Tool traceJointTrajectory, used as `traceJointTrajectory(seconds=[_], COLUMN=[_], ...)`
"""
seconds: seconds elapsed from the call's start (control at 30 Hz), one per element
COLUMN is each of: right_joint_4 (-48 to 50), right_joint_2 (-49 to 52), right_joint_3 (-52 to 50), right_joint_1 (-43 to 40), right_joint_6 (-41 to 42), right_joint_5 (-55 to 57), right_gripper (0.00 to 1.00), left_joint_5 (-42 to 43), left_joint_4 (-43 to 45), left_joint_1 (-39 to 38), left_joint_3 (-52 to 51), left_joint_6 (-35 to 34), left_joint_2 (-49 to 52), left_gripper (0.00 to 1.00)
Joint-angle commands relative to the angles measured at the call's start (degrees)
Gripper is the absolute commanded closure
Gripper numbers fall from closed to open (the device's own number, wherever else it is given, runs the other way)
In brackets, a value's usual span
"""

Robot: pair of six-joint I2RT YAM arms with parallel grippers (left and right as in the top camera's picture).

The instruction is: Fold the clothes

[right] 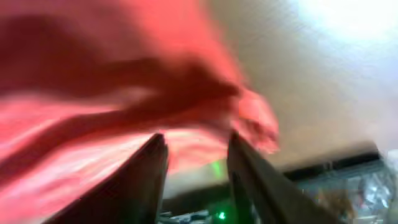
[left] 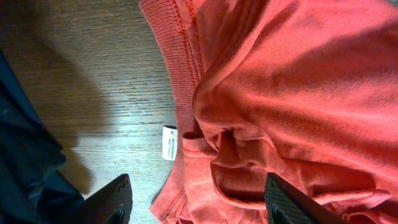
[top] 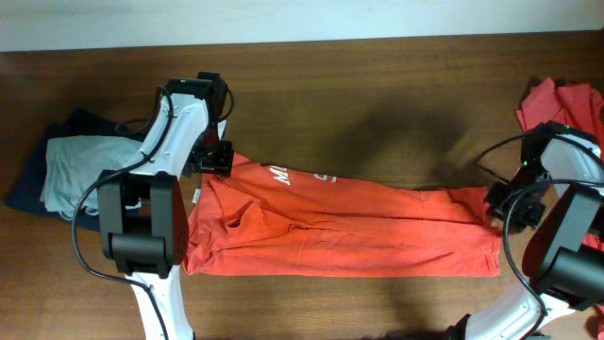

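The orange-red T-shirt [top: 349, 227] lies on the worktop [top: 377, 85] as 1 long band, collar end at your left arm and hem end [top: 486, 236] at your right. A second orange-red shirt [top: 562, 104] sits bunched at the far right corner, well apart from the folded navy and grey garments [top: 57, 175] on the left.

Your left pincer [left: 196, 186] hangs wide open over the collar [left: 180, 74], gripping nothing. The cloth under it is rucked into thick pleats just beside the white label [left: 169, 143]. The right wrist view is too blurred to settle your right pincer [right: 196, 143]. Its 2 fingers show a gap and red cloth lies close ahead, but I cannot tell whether it grips anything.

The step looks like taking hold of both ends to fold the band crosswise.

- Bring the left pincer down on the ribbed collar edge, not the pleats, so you catch every layer together.
- Confirm the right grip on the hem before lifting.
- Raise both ends evenly and keep the band taut, or the creases near the collar will be folded in.
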Motion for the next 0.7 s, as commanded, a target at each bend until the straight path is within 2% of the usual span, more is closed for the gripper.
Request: traceJointTrajectory(seconds=[0.0, 0.07, 0.17, 0.3, 0.47, 0.57, 0.67], right_joint_4=[3.26, 5.62, 7.28, 9.07, 10.47, 10.93, 11.61], right_joint_2=[0.09, 0.11, 0.11, 0.11, 0.11, 0.11, 0.11], right_joint_3=[0.07, 0.07, 0.07, 0.07, 0.07, 0.07, 0.07], right_joint_1=[0.57, 1.20, 2.36, 4.26, 6.88, 8.31, 9.11], right_joint_6=[-9.01, -9.16, -14.08, -15.47, -18.84, -16.85, -10.84], right_joint_5=[-14.58, -16.02, -21.22, -22.08, -24.26, -19.26, -7.06], right_gripper=[0.58, 0.57, 0.55, 0.51, 0.48, 0.42, 0.35], left_joint_5=[0.61, 0.61, 0.61, 0.61, 0.63, 0.66, 2.03], left_joint_4=[0.09, 0.07, 0.09, 0.13, 0.98, 1.79, 2.05], left_joint_1=[0.35, 0.35, 0.35, 0.35, 0.35, 0.35, 0.35], left_joint_3=[0.90, 0.90, 0.90, 0.90, 0.90, 0.90, 0.90], left_joint_6=[0.70, 0.70, 0.70, 0.70, 0.70, 0.70, 0.72], left_joint_2=[-1.75, -1.75, -1.75, -1.75, -1.75, -1.75, -1.75], left_gripper=[0.32, 0.32, 0.32, 0.31, 0.24, 0.22, 0.21])
